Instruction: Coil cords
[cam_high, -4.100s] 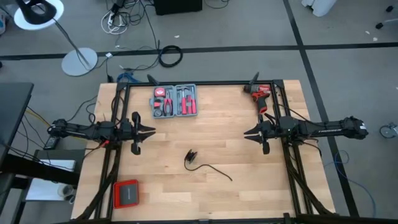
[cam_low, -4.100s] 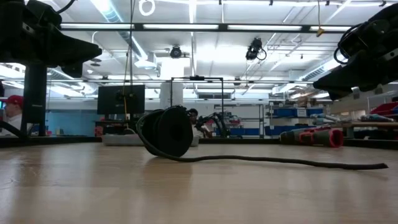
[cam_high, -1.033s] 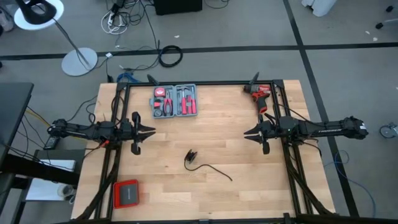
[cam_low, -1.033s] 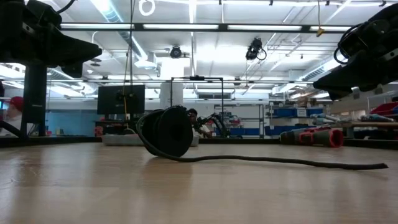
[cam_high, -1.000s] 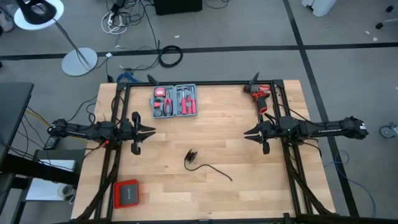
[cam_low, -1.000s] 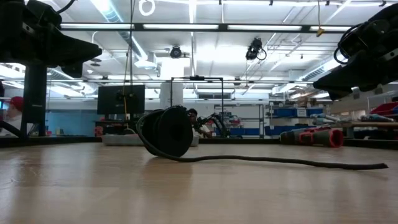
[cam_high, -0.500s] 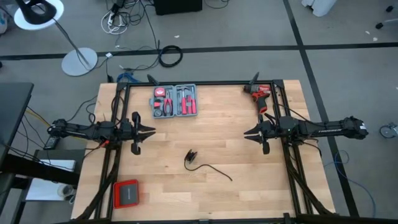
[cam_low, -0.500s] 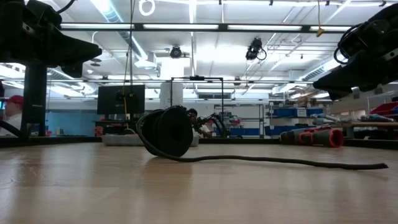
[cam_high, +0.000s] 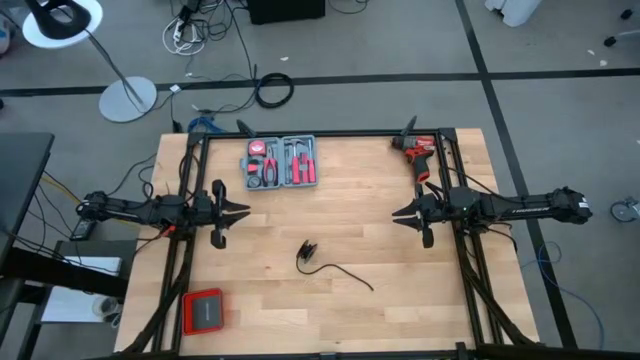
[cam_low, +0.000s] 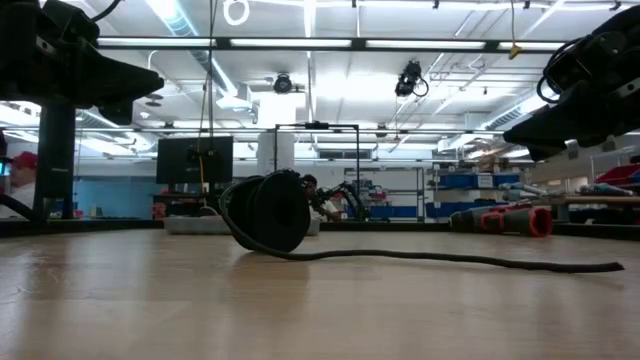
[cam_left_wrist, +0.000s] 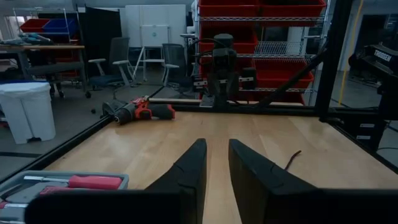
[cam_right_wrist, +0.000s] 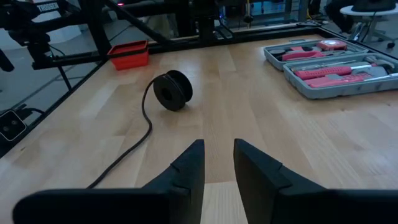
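Both pincers (cam_high: 246, 211) (cam_high: 396, 212) gape empty; cord (cam_high: 335, 270) trails from spool toward right arm's side.

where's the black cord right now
In the high view the cord lies loose on the table near its middle, between the two arms, below the grey tool case; neither gripper touches it.

The cord (cam_high: 333, 265) lies mid-table (cam_high: 380, 300) between my arms; the tool case (cam_high: 281, 162) lies behind it, the drill (cam_high: 418, 150) at my right.
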